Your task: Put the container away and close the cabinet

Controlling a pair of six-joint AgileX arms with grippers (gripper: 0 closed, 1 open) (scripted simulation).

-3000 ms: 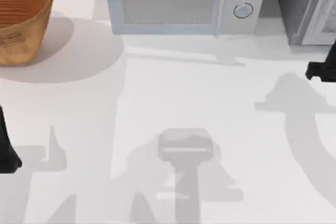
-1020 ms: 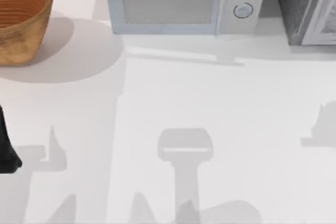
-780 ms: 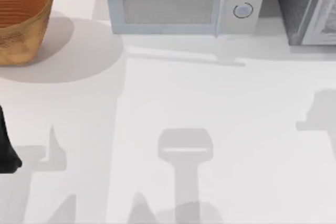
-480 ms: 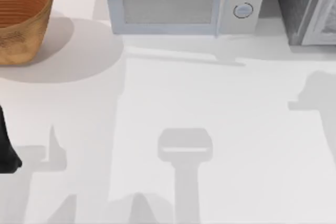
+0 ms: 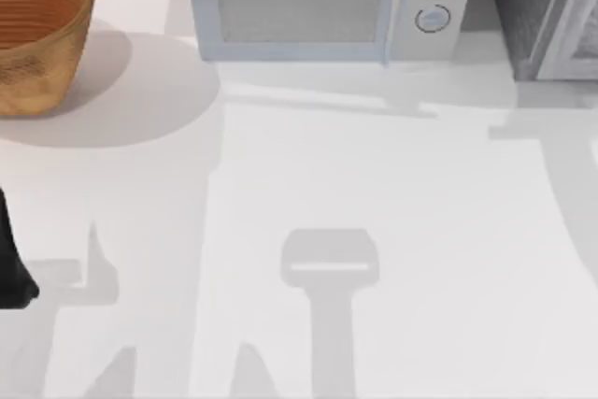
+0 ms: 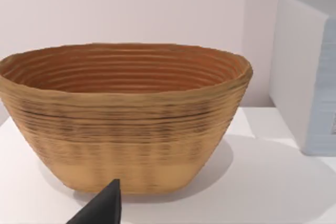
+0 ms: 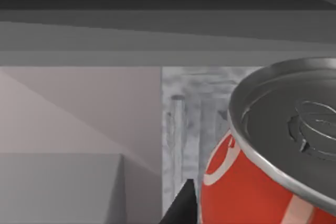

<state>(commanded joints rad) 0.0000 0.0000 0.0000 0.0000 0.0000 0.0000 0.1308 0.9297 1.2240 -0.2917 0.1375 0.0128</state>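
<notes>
Close up, container (image 7: pixel 247 192) touching right end effector finger (image 7: pixel 181 205); grip state unclear, speckled cabinet (image 7: pixel 194 119) behind.

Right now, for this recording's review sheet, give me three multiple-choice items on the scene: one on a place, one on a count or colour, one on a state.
1. Where on the table does the woven basket stand in the top view?
A. far left corner
B. near right corner
C. centre

2. How many round knobs does the microwave have?
A. none
B. two
C. four

3. What is close in front of the right wrist camera?
A. the basket
B. an orange ball
C. the container, upright, with the cabinet behind it

Answers:
1 A, the basket sits at the top view's upper left.
2 B, two knobs stacked on the microwave's right panel.
3 C, the red can's silver top faces up beside a dark finger tip of the right gripper, with grey speckled panel behind.

The left gripper is parked facing the basket.
</notes>
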